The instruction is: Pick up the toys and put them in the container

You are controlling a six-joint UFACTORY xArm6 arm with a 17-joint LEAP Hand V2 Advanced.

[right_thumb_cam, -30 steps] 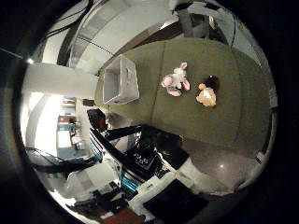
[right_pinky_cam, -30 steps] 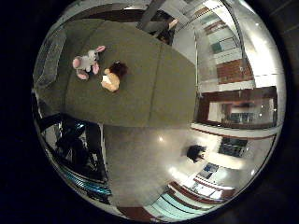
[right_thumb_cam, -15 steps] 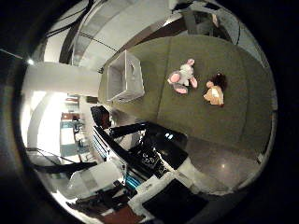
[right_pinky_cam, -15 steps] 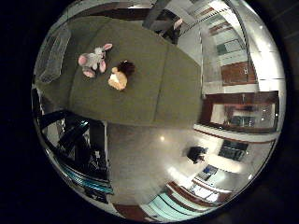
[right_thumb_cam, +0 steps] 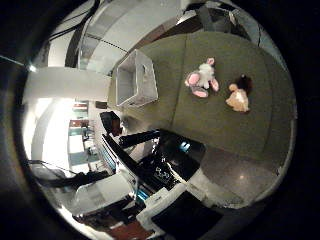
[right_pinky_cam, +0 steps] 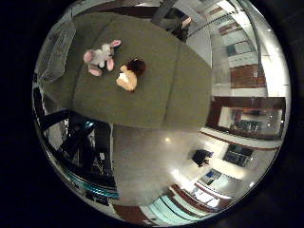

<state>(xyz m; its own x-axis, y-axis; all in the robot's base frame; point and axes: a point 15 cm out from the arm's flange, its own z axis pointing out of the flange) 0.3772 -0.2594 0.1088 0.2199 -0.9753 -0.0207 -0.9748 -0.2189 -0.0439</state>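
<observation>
Two plush toys lie side by side on the olive-green table (right_thumb_cam: 225,132): a white bunny with pink ears and feet (right_thumb_cam: 201,80) and a tan toy with a dark brown head (right_thumb_cam: 239,96). A pale, open, empty container (right_thumb_cam: 145,75) stands near the table's end, a short way from the bunny. My hand is high above the table and far from both toys. Nothing is close to the palm.
The arm's black and white body (right_thumb_cam: 170,165) stands off the table's long edge. Beyond that edge lies shiny floor (right_pinky_cam: 147,161) with a dark item (right_pinky_cam: 202,156) on it. Walls, doors and windows ring the room.
Both views have shifted a little, so the camera has moved. The two toys and the container lie as they did on the table.
</observation>
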